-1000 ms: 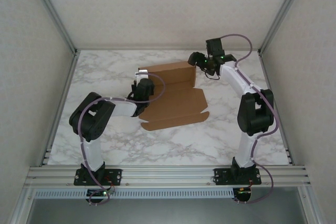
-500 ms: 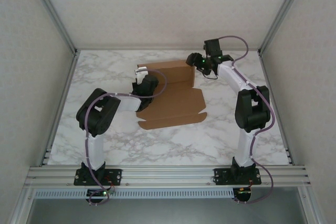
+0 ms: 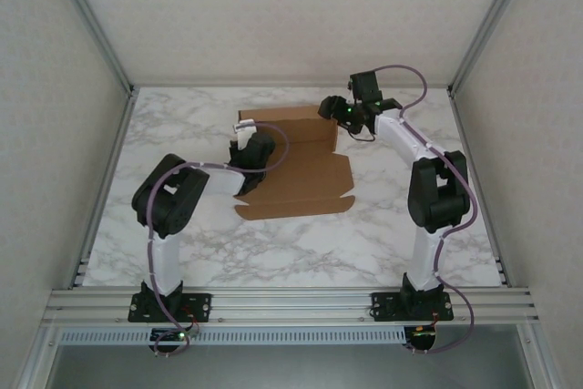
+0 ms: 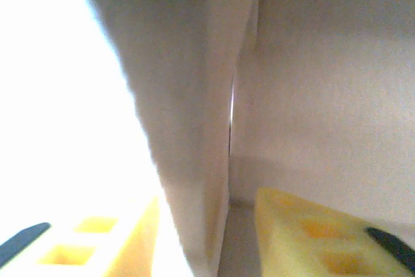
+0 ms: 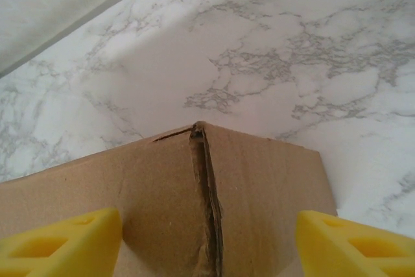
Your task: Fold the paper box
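Both claws have crept closer to the paper box (image 3: 296, 166), which sits mid-table. At its 10 o'clock, my left claw (image 3: 244, 138) is open around a raised wall. At 1 o'clock, my right claw (image 3: 330, 108) is open over the corner. I think the walls come next. I count one box and two claws.

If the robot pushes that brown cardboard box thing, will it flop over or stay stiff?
The paper box is thin sheet, so its raised back wall would likely bend at the creases. It looks light, so a push may slide it over the smooth table. Its corner looks frayed, so it might tear.
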Robot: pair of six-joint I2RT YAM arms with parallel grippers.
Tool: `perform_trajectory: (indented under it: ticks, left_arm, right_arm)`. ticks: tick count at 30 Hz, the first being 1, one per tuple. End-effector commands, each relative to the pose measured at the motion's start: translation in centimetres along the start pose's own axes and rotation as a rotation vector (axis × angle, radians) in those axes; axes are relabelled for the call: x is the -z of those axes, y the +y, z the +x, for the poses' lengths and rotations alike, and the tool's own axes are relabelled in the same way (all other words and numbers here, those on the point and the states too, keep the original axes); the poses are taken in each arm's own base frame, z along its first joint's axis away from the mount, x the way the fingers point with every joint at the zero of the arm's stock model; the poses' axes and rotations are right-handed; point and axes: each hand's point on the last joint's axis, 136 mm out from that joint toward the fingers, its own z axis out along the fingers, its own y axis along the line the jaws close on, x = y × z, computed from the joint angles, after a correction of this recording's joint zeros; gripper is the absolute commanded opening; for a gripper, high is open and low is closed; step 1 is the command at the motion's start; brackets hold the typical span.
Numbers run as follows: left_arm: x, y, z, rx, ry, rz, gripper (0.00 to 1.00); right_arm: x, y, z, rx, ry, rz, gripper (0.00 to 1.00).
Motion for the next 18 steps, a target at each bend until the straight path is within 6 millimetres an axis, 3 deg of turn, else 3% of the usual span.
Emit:
perform_trajectory:
  ticks: [1, 7, 14, 18]
  left_arm:
    - [1.8, -0.5, -2.0, 0.058, -0.016, 0.124, 0.51]
    - [4.8, -0.1, -5.0, 0.077, -0.062, 0.205, 0.61]
    - [8.4, 2.2, -7.1, 0.235, -0.051, 0.268, 0.59]
    - [10.3, 2.3, -8.0, 0.318, -0.020, 0.340, 0.56]
  right_arm:
    - [1.9, -1.3, 0.8, 0.033, 0.021, 0.080, 0.75]
    - [2.9, -1.7, -0.2, 0.083, 0.014, 0.112, 0.80]
    - [5.6, -0.8, -2.2, 0.205, -0.061, 0.111, 0.84]
    - [4.6, -1.2, -3.5, 0.158, -0.044, 0.066, 0.84]
